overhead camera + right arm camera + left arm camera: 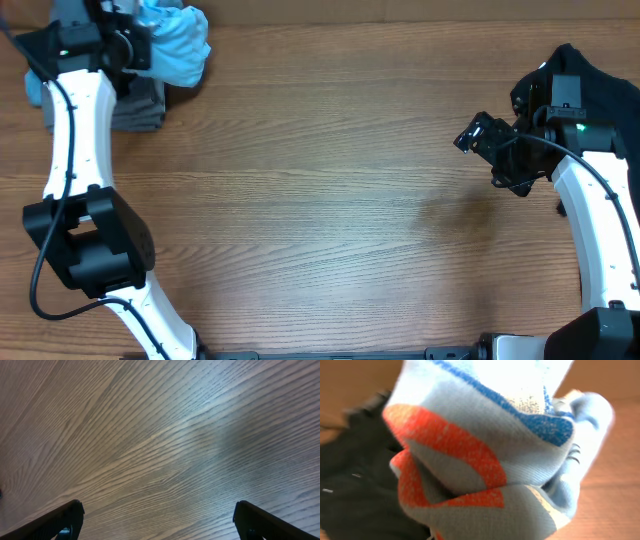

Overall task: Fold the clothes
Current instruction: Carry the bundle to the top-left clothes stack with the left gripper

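Observation:
The clothes, a light blue T-shirt, hang in a crumpled bunch at the table's far left corner. My left gripper is shut on the bunch from its left side. In the left wrist view the shirt fills the frame, showing an orange-red mark, a blue stripe and white print; my own fingers are hidden behind the cloth. My right gripper hovers over bare wood at the right, far from the shirt. Its jaws are open wide, black fingertips apart, with nothing between them.
Grey folded garments lie under and just in front of the hanging shirt; they show dark in the left wrist view. A black cloth lies at the far right behind the right arm. The wooden table spans the middle.

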